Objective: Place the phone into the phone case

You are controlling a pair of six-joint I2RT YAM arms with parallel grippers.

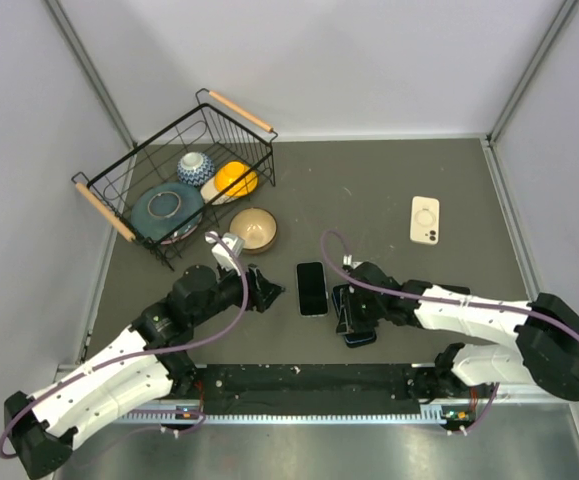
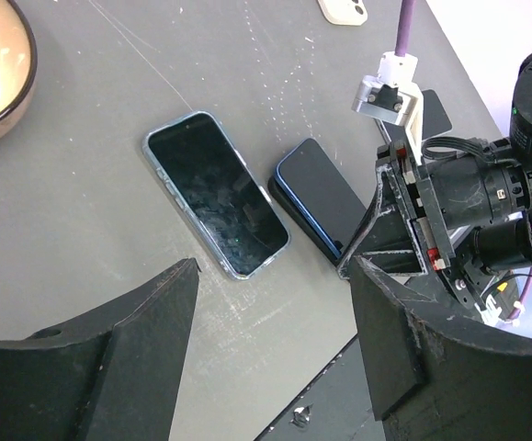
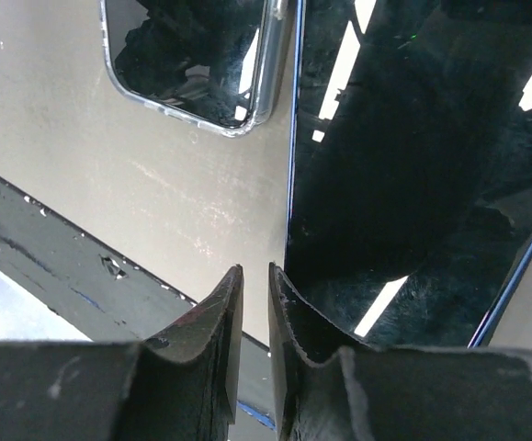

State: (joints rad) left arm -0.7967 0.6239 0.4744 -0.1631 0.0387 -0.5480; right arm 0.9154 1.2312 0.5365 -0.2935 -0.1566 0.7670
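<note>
Not cased yet. Blue phone (image 2: 325, 197) sits just at 3 o'clock of the clear-rimmed case (image 2: 217, 195), not touching it. Right gripper (image 3: 254, 276) is nearly closed with nothing between the jaws, tips at the phone's edge. Left gripper (image 1: 274, 290) is spread wide and empty at the case's 9. Left to do, I'd say: grip, align, press in. Farther out: tan bowl (image 1: 254, 229) at 11, beige case (image 1: 425, 219) at 1, wire basket (image 1: 241, 111) at 10. None of them block.

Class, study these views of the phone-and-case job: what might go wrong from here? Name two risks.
1. The right pincer holds nothing yet, its tips at the thin edge of the blue phone; so narrow a hold there may slip once it lifts.
2. The clear case beside the blue phone already has a phone in it, so the blue one may not go in.
</note>
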